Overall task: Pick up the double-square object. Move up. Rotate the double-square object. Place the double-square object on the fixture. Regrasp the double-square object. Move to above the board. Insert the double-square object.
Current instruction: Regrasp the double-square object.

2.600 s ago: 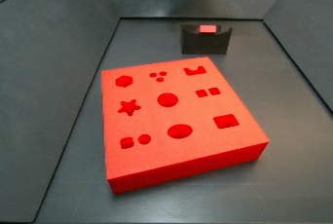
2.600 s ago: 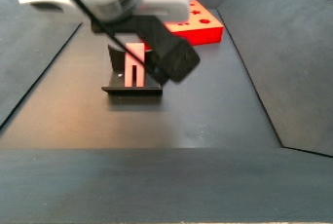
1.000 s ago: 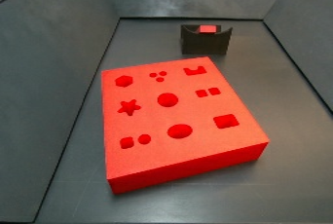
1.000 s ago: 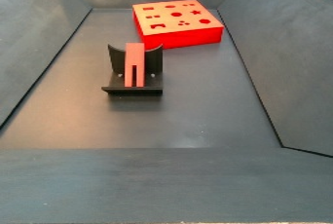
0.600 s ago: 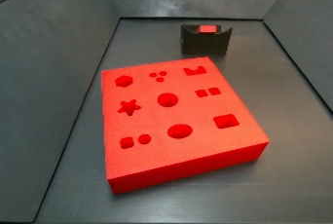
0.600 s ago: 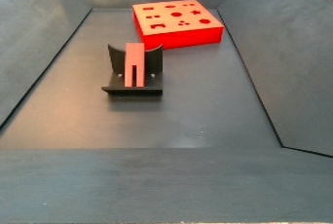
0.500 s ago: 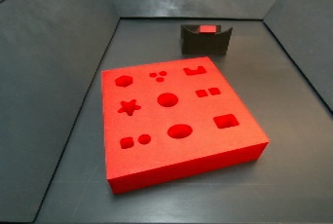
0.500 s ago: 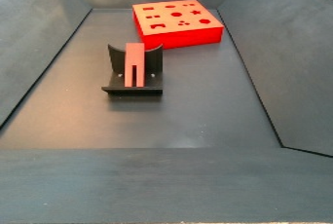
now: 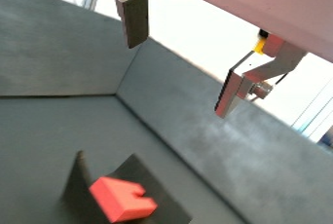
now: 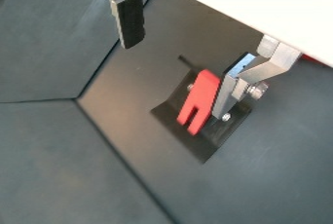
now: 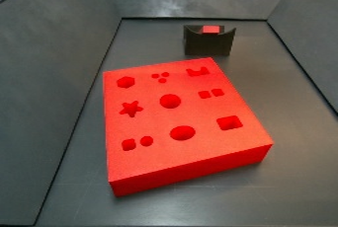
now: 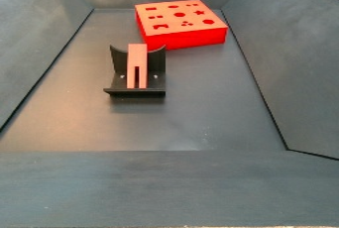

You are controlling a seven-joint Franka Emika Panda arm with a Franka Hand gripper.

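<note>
Dark grey bin floor. Double-square object [image 12: 139,65] propped in fixture [image 12: 134,91], lower left of board [image 12: 180,23], exposing sides for regrasp. Claw [image 10: 182,51] released, empty, raised above.

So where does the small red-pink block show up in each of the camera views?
Wrist view: the block sits low in the fixture, below the open tool.
Wrist view: block mid-frame.
Side view: block near the back wall.
Side view: block left of centre.
Shared landmark: the fixture.
</note>
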